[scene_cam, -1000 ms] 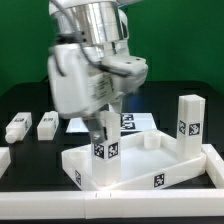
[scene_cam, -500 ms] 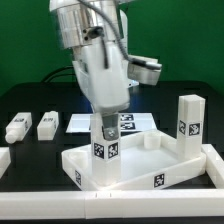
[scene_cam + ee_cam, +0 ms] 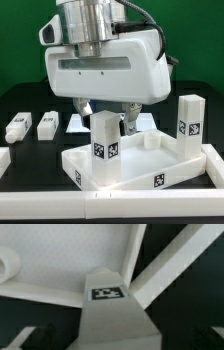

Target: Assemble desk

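The white desk top (image 3: pixel 150 170) lies rim-up on the black table. One white tagged leg (image 3: pixel 103 146) stands upright in its near corner on the exterior view's left. A second leg (image 3: pixel 188 118) stands in the corner on the exterior view's right. My gripper (image 3: pixel 108 120) hangs right above the first leg, jaws open, with a finger (image 3: pixel 130 121) clear of each side. In the wrist view the leg (image 3: pixel 112 308) rises between the dark fingers (image 3: pixel 40 339) with gaps on both sides, inside my gripper (image 3: pixel 128 343). The desk top's floor (image 3: pixel 70 263) lies beneath.
Two loose white legs (image 3: pixel 17 127) (image 3: pixel 47 124) lie at the exterior view's left, and another white piece (image 3: pixel 3 158) is at the left edge. The marker board (image 3: pixel 126 121) lies behind the desk top. A white bar (image 3: pixel 213 158) runs along the desk top's right side.
My wrist has turned about its upright axis, from edge-on to broadside to the exterior camera. The leg stands in the same spot. The fingers are now apart from it.
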Controlling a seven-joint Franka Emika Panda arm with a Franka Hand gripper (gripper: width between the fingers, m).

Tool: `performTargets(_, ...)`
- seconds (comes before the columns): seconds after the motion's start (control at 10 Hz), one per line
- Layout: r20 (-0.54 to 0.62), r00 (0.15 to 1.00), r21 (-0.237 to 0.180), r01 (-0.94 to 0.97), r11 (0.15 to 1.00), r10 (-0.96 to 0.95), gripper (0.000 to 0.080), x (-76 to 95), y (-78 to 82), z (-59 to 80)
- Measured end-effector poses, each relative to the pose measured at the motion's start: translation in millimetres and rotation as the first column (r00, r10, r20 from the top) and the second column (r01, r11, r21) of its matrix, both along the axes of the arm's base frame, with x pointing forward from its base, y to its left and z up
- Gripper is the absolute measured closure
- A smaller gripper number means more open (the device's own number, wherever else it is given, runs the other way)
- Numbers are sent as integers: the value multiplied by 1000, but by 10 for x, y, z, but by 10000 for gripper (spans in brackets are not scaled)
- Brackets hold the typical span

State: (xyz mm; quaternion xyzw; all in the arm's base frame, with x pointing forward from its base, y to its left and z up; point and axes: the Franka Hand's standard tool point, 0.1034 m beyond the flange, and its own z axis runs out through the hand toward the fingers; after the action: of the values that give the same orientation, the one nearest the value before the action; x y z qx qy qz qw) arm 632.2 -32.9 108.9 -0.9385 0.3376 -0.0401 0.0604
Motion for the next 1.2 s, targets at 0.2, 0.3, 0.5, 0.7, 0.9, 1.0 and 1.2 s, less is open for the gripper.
performTargets(0.2, 36, 915, -105, -396, 912, 401, 150, 51, 2, 28)
performTargets(0.3, 21, 841, -123, -535, 836, 541, 150, 20, -5, 8)
performTargets(0.5, -5, 717, -135, -692, 710, 697, 150, -26, -153, -8)
performTargets(0.7, -24, 617, -154, -780, 607, 787, 150, -30, -193, -11)
performTargets(0.9, -57, 440, -175, -888, 425, 896, 150, -14, -181, 27)
performTargets(1.0, -65, 380, -184, -913, 363, 923, 150, -19, -217, 18)
performTargets(1.2, -65, 405, -182, -903, 388, 912, 150, -33, -260, 2)
